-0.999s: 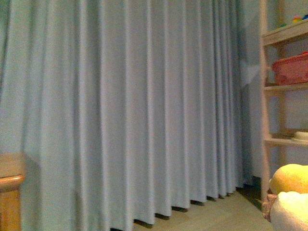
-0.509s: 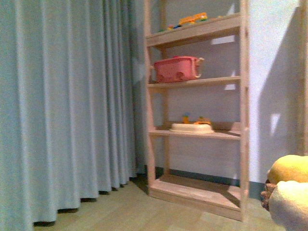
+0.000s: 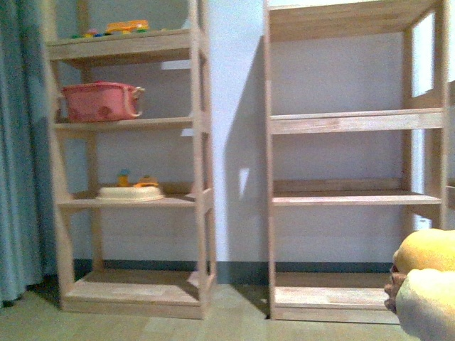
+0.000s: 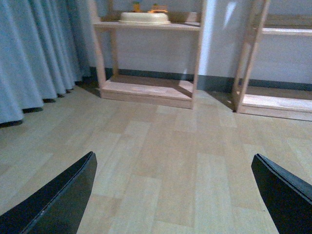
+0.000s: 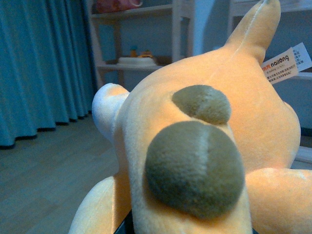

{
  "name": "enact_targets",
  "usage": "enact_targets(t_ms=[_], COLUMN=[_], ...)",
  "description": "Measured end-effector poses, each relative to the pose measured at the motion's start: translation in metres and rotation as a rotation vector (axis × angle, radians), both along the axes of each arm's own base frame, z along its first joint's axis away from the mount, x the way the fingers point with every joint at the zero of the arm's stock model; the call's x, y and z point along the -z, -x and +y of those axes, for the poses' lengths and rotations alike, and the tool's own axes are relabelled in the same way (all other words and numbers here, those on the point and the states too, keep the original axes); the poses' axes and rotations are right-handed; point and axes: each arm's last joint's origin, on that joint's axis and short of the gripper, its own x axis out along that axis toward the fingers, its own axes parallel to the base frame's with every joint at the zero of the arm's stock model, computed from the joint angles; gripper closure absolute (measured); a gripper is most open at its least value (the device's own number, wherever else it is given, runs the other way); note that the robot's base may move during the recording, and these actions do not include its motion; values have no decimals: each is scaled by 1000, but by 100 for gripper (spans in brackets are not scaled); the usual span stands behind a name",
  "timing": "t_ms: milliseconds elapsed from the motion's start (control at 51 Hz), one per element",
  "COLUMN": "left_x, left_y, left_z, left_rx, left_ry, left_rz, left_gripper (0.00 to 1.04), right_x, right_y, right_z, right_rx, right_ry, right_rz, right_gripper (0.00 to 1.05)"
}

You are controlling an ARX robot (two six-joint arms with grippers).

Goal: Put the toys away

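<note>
The orange-yellow plush toy [image 5: 204, 146] fills the right wrist view, with brown round patches, a pointed tuft and a sewn-in label. My right gripper is shut on the plush toy, and its fingers are hidden under the fabric. In the front view the plush toy [image 3: 426, 284] pokes in at the bottom right corner, orange above and pale yellow below. My left gripper [image 4: 173, 187] is open above bare wooden floor, with nothing between its black fingers [image 4: 63, 200].
Two wooden shelf units stand against the wall. The left shelf unit [image 3: 128, 177] holds a pink basket [image 3: 99, 101], a white tray [image 3: 129, 192] and small toys on top. The right shelf unit [image 3: 352, 163] has bare boards. A blue-grey curtain [image 3: 18, 163] hangs at left.
The front view has swung to the right: the curtain slid off to the left and both shelf units have come into view. The plush toy stays at the bottom right corner.
</note>
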Motion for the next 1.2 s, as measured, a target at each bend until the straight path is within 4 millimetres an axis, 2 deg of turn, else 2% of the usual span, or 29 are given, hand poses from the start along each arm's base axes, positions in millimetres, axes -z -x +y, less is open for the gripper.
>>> enact_targets(t_ms=[1195], left_x=[0], left_y=[0], left_z=[0], left_rx=[2], left_ry=[-2], left_rz=[0], left_gripper=[6], right_x=[0], right_y=[0], right_z=[0], right_rx=[-1], right_ry=[1], right_rz=[-1], right_gripper=[96])
